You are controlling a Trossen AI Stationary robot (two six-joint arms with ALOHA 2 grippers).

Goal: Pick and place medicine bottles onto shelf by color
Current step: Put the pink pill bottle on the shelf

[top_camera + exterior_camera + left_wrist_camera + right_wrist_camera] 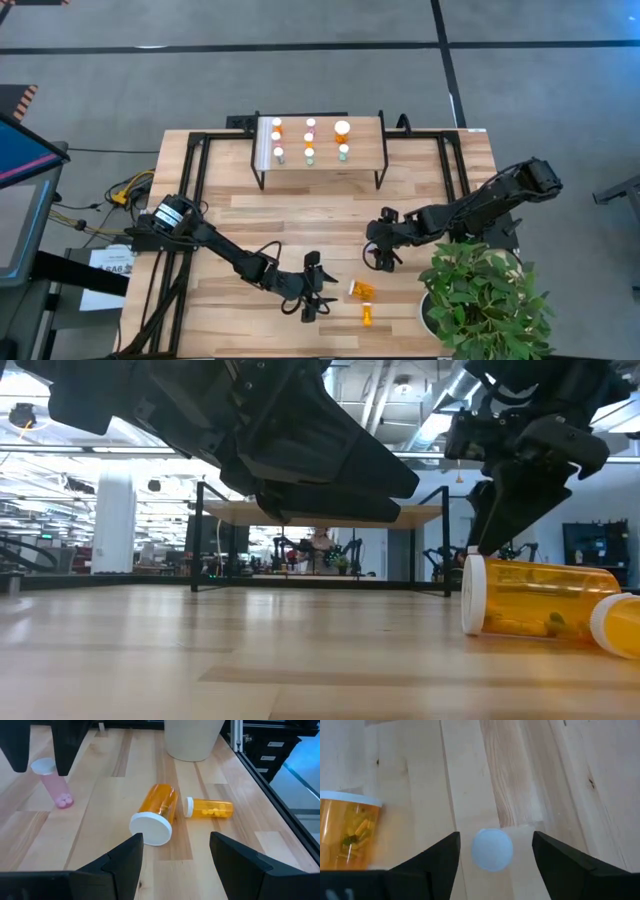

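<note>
You have most of the job behind you. The shelf (320, 165) at the far side of the table already carries eight bottles (310, 140), standing in three columns with their white caps up; the colour sort per column is too small to confirm from above.

What is left lies well clear of the shelf, toward the near edge. Three bottles remain off it. A wide orange bottle (156, 813) lies on its side, cap toward the left gripper (175, 851). A slimmer orange bottle (209, 808) lies on its side just beside it, on the side nearer the table's near edge. A small pink bottle (54, 785) stands upright nearer the shelf than those two.

Your right gripper (494, 851) hangs directly over the pink bottle, whose white cap (492, 849) sits between the two fingers. The fingers stand apart on either side of the cap and do not touch it, so nothing is held yet. By the look of it, the grasp on this bottle is the step in hand.

Your left gripper hovers low over the table, facing the wide orange bottle, fingers spread and empty.

So count eight placed and three to go: the pink one first, then the two orange ones.
</note>
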